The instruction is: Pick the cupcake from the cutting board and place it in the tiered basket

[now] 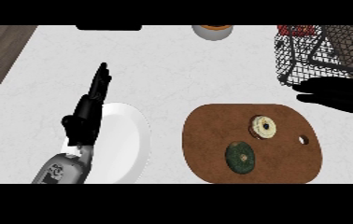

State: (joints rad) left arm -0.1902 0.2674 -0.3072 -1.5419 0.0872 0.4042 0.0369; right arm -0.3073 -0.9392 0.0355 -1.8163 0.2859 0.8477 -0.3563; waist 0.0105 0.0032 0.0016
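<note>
A brown oval cutting board (pixel 207 143) lies at the lower right of the white counter. On it sits the cupcake (pixel 263 126), cream-topped with a brown wrapper, and a round green item (pixel 240 156) nearer the front edge. The black wire tiered basket (pixel 310 59) stands at the far right. My right hand (pixel 329 95) shows as a dark shape at the right edge, just below the basket and above the board's right end, fingers stretched leftward and holding nothing. My left hand (pixel 88 111) rests open, fingers up, over the left rim of a white plate (pixel 127 143).
A pale cup with an orange top (pixel 213 31) stands at the counter's far edge. A flat black object (pixel 109 27) lies at the far left. Something red (pixel 296 30) sits in the basket's top. A dark wooden strip (pixel 12 43) borders the counter at left.
</note>
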